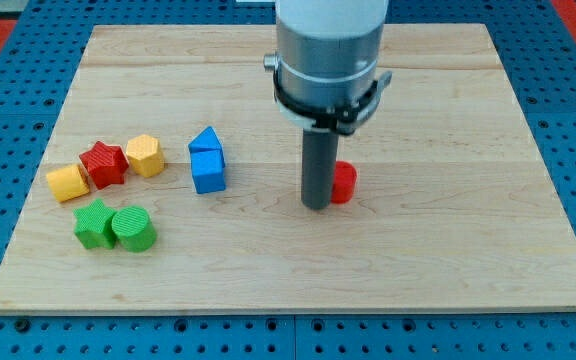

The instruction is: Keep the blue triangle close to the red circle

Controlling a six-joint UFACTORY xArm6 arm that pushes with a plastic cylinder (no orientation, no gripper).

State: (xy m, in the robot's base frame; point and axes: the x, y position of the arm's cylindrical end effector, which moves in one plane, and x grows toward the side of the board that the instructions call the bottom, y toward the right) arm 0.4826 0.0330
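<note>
The blue triangle (206, 140) lies left of the board's middle, touching the top of a blue cube (208, 170). The red circle (344, 183) lies near the board's middle, partly hidden behind my rod. My tip (316, 205) rests on the board right against the red circle's left side. The blue triangle is well to the left of my tip, about a hand's width away.
At the view's left lie a yellow block (68, 183), a red star (103, 164), a yellow hexagon (145, 155), a green star (93, 223) and a green cylinder (134, 229). The wooden board (468, 250) sits on a blue pegboard.
</note>
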